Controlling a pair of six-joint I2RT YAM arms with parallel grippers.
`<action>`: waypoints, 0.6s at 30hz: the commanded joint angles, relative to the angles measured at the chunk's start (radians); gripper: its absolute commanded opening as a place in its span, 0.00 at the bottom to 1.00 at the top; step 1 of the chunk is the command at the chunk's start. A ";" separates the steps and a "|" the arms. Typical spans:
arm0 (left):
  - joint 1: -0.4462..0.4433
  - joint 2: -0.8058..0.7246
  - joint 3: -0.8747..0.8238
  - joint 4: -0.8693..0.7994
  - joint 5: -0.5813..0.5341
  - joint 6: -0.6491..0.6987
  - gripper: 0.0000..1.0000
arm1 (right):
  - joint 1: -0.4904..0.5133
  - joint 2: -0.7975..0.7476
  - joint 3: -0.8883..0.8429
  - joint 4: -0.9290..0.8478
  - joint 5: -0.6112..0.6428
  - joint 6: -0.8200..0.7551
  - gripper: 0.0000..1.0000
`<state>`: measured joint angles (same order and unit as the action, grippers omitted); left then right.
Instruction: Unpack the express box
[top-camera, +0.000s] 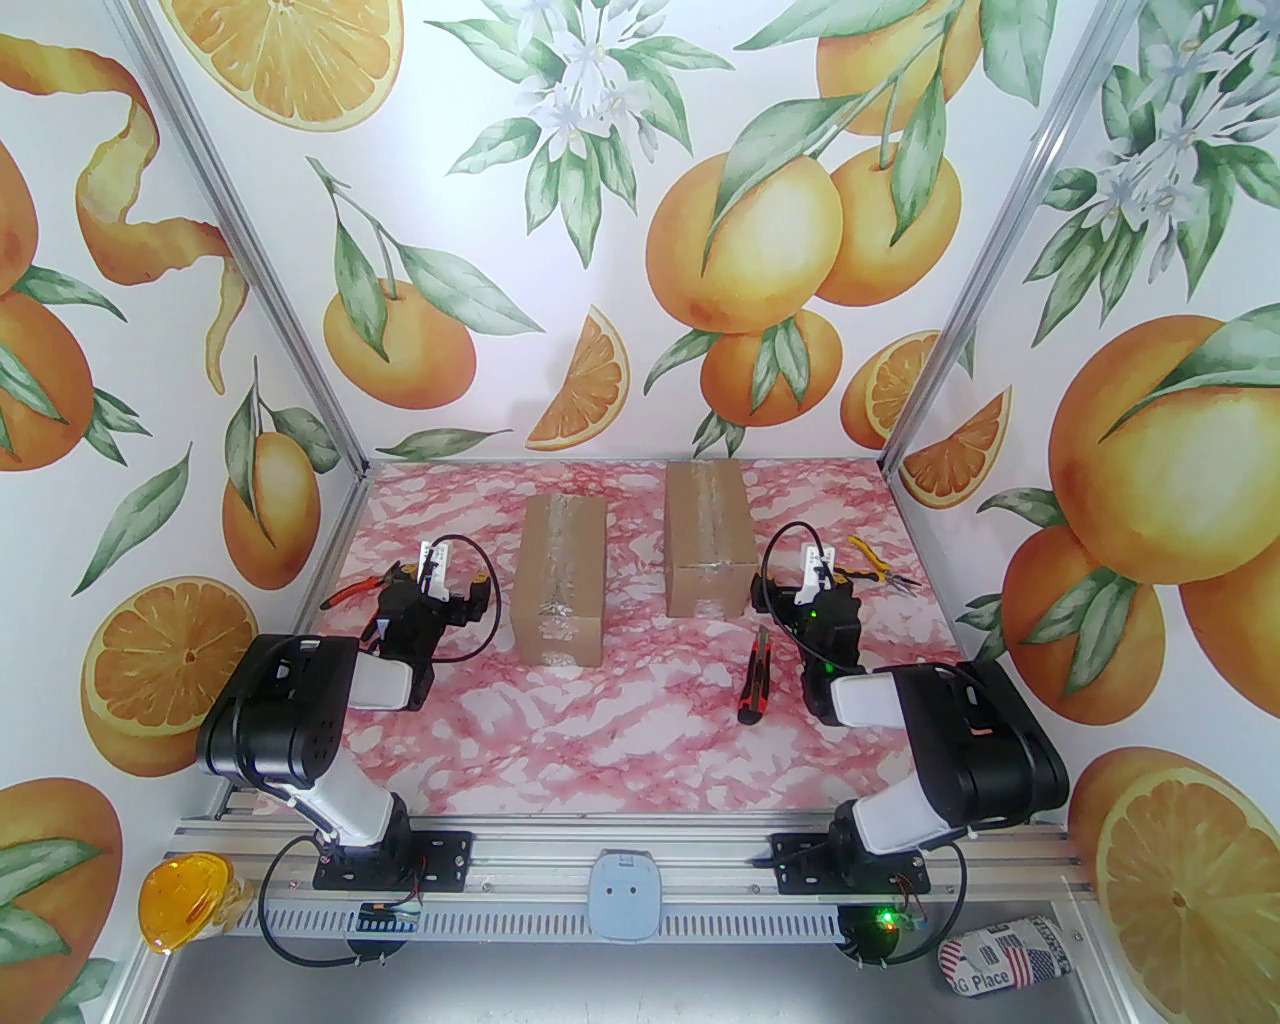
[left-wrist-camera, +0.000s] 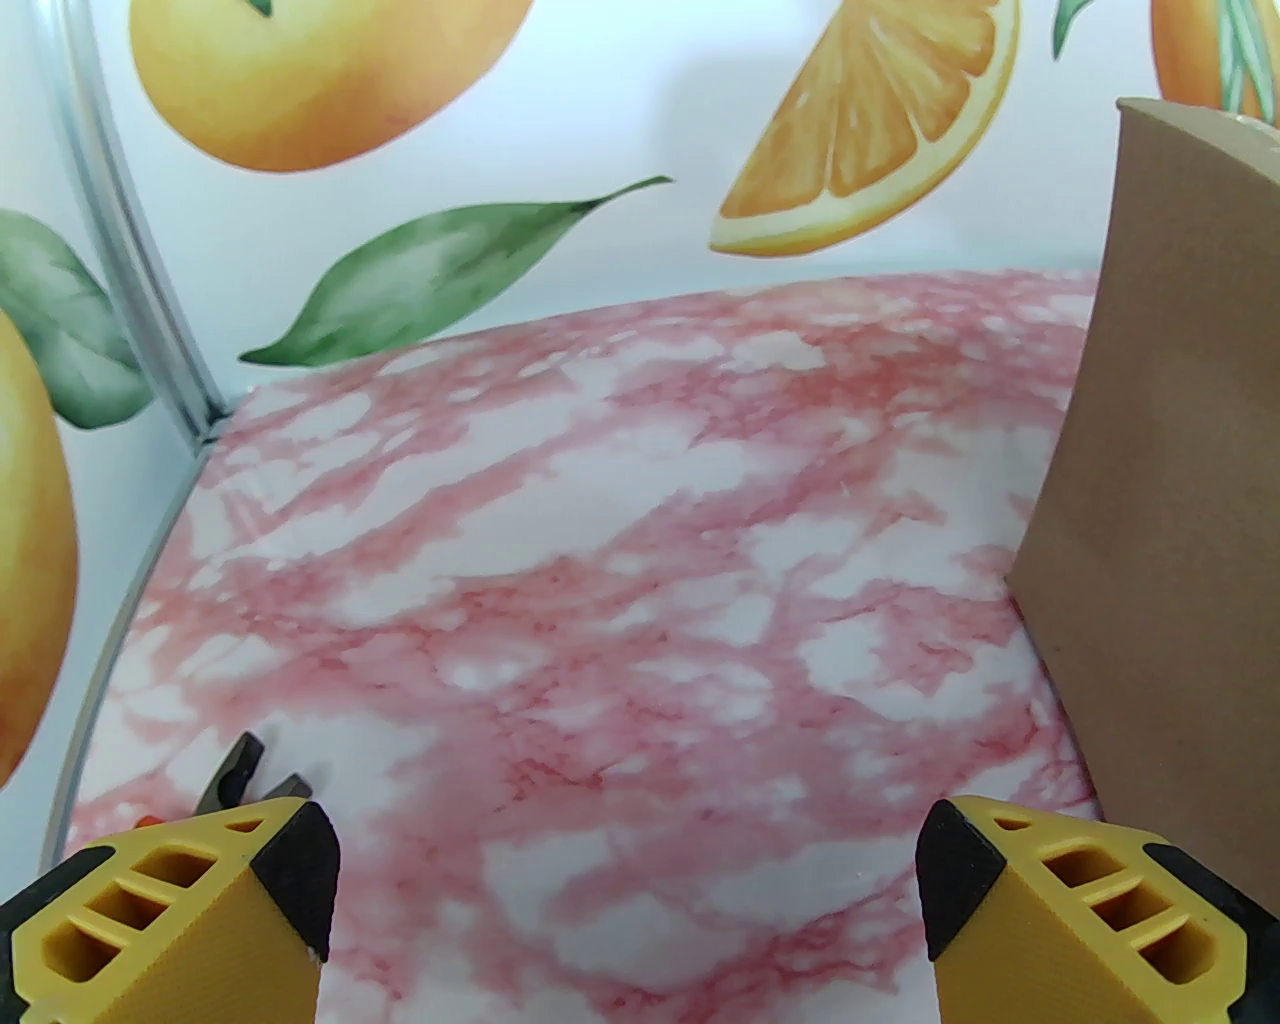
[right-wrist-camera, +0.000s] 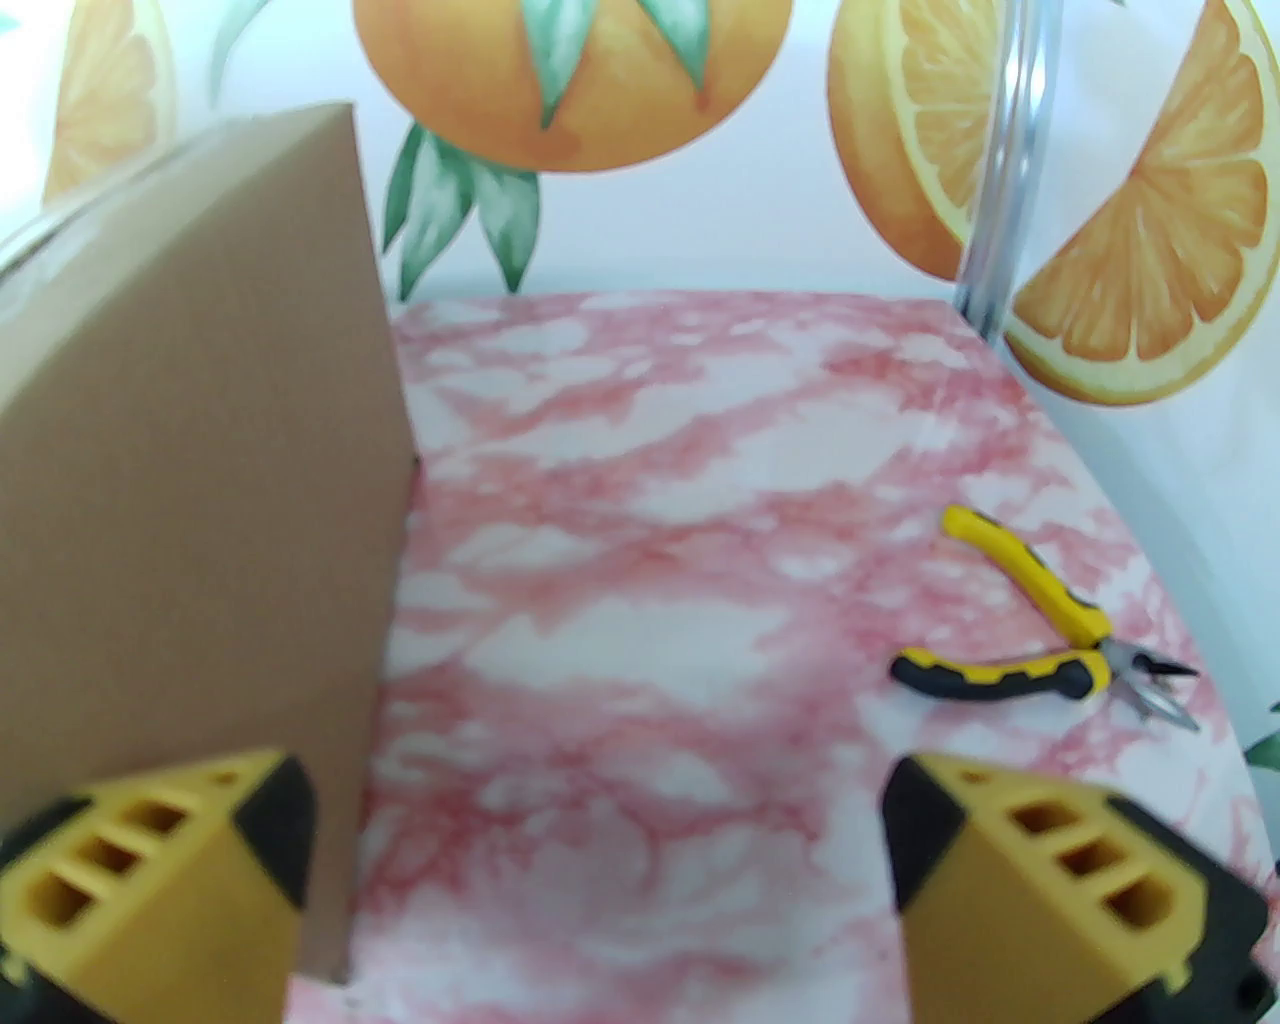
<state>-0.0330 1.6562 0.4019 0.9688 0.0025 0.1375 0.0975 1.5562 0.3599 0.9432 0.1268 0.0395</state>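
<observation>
Two brown cardboard boxes sealed with clear tape lie at the back of the pink marble table: the left box (top-camera: 560, 585) and the taller right box (top-camera: 710, 550). My left gripper (top-camera: 437, 575) hovers left of the left box, open and empty. In the left wrist view, the left gripper (left-wrist-camera: 625, 860) has the box's side (left-wrist-camera: 1170, 500) at its right. My right gripper (top-camera: 815, 578) sits just right of the right box, open and empty. Seen from the right wrist, the right gripper (right-wrist-camera: 600, 830) has that box's wall (right-wrist-camera: 200, 450) beside its left finger.
An orange-and-black utility knife (top-camera: 753, 690) lies in front of the right box. Yellow-handled pliers (top-camera: 880, 565) (right-wrist-camera: 1040, 640) rest near the right wall. Red-handled pliers (top-camera: 365, 588) lie by the left gripper, their tips (left-wrist-camera: 235, 775) showing. Patterned walls enclose three sides.
</observation>
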 joint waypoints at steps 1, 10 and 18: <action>0.006 -0.003 0.026 0.008 0.006 -0.001 1.00 | 0.007 -0.001 -0.003 0.029 0.001 -0.008 1.00; 0.035 -0.001 0.027 0.008 0.096 -0.015 1.00 | 0.000 -0.001 0.017 -0.012 0.047 0.019 1.00; 0.034 0.002 0.029 0.005 0.093 -0.015 1.00 | 0.000 0.001 0.015 -0.006 0.053 0.020 1.00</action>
<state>-0.0021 1.6558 0.4023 0.9684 0.0788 0.1326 0.0975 1.5562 0.3603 0.9375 0.1581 0.0475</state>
